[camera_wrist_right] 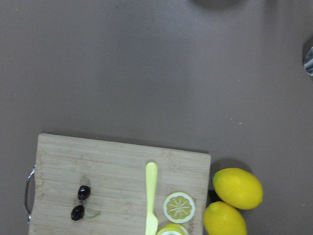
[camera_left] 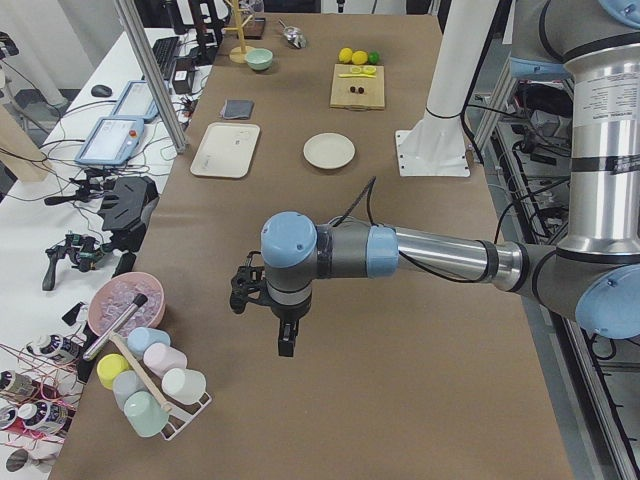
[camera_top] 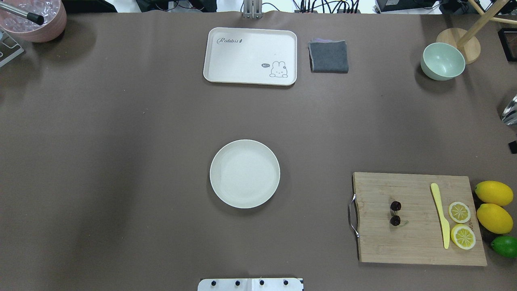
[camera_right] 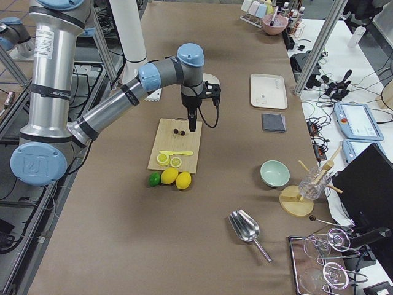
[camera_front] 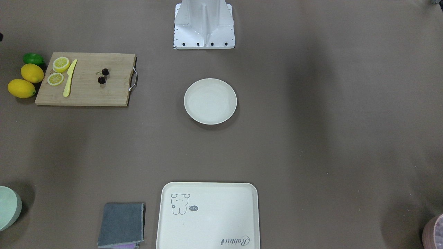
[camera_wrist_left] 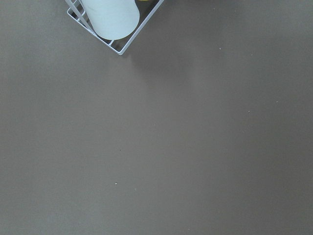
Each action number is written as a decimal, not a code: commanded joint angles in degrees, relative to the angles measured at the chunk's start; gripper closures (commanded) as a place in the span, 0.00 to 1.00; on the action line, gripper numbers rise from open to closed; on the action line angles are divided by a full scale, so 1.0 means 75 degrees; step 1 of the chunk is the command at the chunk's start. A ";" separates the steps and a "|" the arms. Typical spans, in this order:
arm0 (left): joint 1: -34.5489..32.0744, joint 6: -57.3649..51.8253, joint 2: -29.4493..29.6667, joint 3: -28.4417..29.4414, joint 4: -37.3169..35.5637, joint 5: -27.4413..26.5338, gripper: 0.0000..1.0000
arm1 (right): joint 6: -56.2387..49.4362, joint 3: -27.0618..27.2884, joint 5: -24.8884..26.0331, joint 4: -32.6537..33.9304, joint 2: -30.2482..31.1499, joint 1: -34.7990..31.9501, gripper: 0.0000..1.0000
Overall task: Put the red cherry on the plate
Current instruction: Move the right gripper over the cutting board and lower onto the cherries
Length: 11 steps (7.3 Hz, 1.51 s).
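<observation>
The red cherry (camera_top: 395, 213), a pair of tiny dark fruits on a thin stem, lies on the wooden cutting board (camera_top: 412, 242) at the table's right; it also shows in the front view (camera_front: 103, 76) and the right wrist view (camera_wrist_right: 80, 202). The plate (camera_top: 244, 173), round, off-white and bare, sits mid-table (camera_front: 210, 101). My right gripper (camera_right: 192, 126) hangs above the board near the cherry, seen only from the side, so I cannot tell whether it is open. My left gripper (camera_left: 283, 342) hovers over bare table far from both; its state I cannot tell either.
On the board lie a yellow knife (camera_top: 440, 214) and two lemon slices (camera_top: 460, 212); two lemons (camera_top: 494, 193) and a lime (camera_top: 505, 246) sit beside it. A rabbit tray (camera_top: 250, 55), grey cloth (camera_top: 328, 56), green bowl (camera_top: 442, 61) and cup rack (camera_left: 150, 385) stand further off.
</observation>
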<state>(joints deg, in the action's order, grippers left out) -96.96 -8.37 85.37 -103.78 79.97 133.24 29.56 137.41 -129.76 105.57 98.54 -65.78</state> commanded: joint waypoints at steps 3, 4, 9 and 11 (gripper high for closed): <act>0.0003 0.0002 0.0020 -0.0002 0.0002 0.0000 0.02 | 0.4235 -0.0179 0.2249 -0.1549 -0.0679 0.3701 0.02; 0.0003 0.0002 0.0032 -0.0014 -0.0022 0.0000 0.02 | 0.4285 -0.0471 0.2440 -0.1549 -0.0902 0.3986 0.02; 0.0003 0.0014 0.0043 -0.0026 -0.0022 0.0000 0.02 | 0.5043 -0.1841 0.3622 -0.2973 -0.0752 0.4924 0.07; 0.0003 0.0014 0.0043 -0.0014 -0.0010 0.0000 0.02 | 0.5409 -0.2161 0.4046 -0.3749 -0.0566 0.5416 0.08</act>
<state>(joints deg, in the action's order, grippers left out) -96.98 -8.27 85.65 -103.93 79.85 133.24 68.34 122.66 -101.16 80.92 93.31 -27.31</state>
